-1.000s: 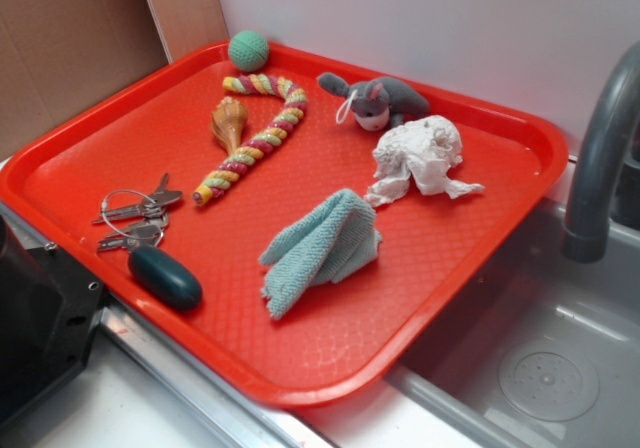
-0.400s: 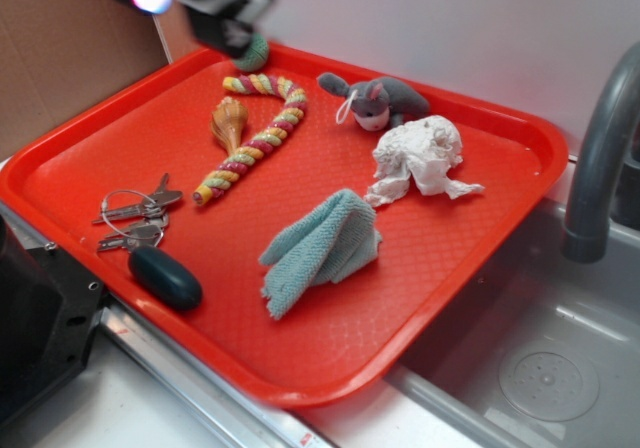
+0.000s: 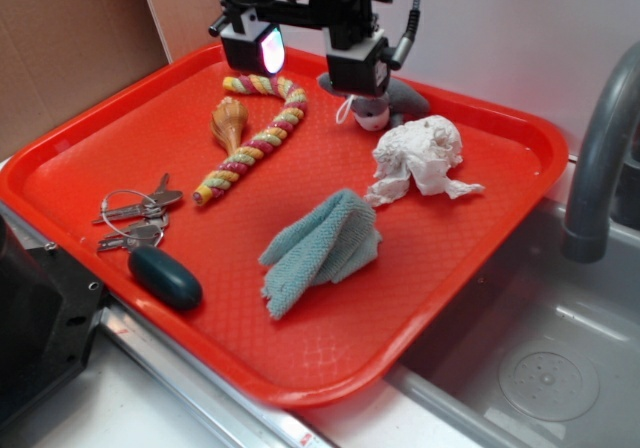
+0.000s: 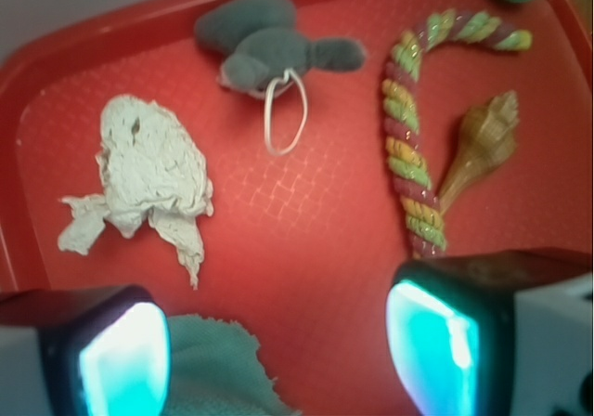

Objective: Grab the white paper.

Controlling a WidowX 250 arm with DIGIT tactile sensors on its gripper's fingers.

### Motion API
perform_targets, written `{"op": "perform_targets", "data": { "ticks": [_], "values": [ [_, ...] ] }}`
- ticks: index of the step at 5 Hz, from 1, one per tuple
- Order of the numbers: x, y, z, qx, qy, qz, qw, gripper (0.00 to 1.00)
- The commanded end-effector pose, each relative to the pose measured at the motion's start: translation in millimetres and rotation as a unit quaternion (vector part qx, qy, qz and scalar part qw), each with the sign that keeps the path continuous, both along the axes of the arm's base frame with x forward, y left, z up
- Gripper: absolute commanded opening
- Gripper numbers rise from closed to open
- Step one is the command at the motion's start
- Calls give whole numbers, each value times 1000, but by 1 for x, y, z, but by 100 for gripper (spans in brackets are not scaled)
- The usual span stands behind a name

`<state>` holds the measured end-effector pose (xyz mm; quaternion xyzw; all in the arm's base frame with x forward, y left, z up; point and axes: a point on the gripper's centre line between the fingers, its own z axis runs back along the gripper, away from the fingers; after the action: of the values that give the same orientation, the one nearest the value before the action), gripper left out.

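Note:
The white paper (image 3: pixel 420 158) is a crumpled wad with trailing ends, lying on the right side of the red tray (image 3: pixel 100 138). The wrist view has the white paper (image 4: pixel 153 170) at its left. My gripper (image 3: pixel 305 56) hangs open above the tray's far part, over the striped rope and in front of the grey plush, up and left of the paper. In the wrist view my gripper (image 4: pixel 278 351) is wide open, its two glowing pads at the bottom corners with only bare tray and a cloth corner between them.
A grey plush toy (image 3: pixel 385 103) lies just behind the paper. A teal cloth (image 3: pixel 320 243), a striped rope (image 3: pixel 250 143), a shell (image 3: pixel 228 121), keys (image 3: pixel 135 213) and a dark oval fob (image 3: pixel 165 276) share the tray. A grey faucet (image 3: pixel 600 158) stands over the sink at right.
The arm has come in from the upper left and moved right over the tray's far part; it was out of view earlier. Nothing on the tray has shifted.

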<state>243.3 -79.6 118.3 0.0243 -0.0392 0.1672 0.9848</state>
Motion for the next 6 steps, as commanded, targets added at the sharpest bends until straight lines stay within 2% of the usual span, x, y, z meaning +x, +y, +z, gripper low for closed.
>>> {"op": "perform_targets", "data": {
  "ticks": [1, 2, 3, 4, 5, 6],
  "values": [
    [25, -7, -33, 79, -31, 7, 996, 100],
    [48, -21, -73, 36, -57, 1, 998, 100],
    [63, -35, -77, -3, -73, -17, 997, 100],
    [74, -34, -89, 7, -56, -20, 998, 100],
    [84, -20, -86, 9, -55, -4, 998, 0],
    [88, -3, -57, -7, -64, 7, 998, 0]
  ]
}}
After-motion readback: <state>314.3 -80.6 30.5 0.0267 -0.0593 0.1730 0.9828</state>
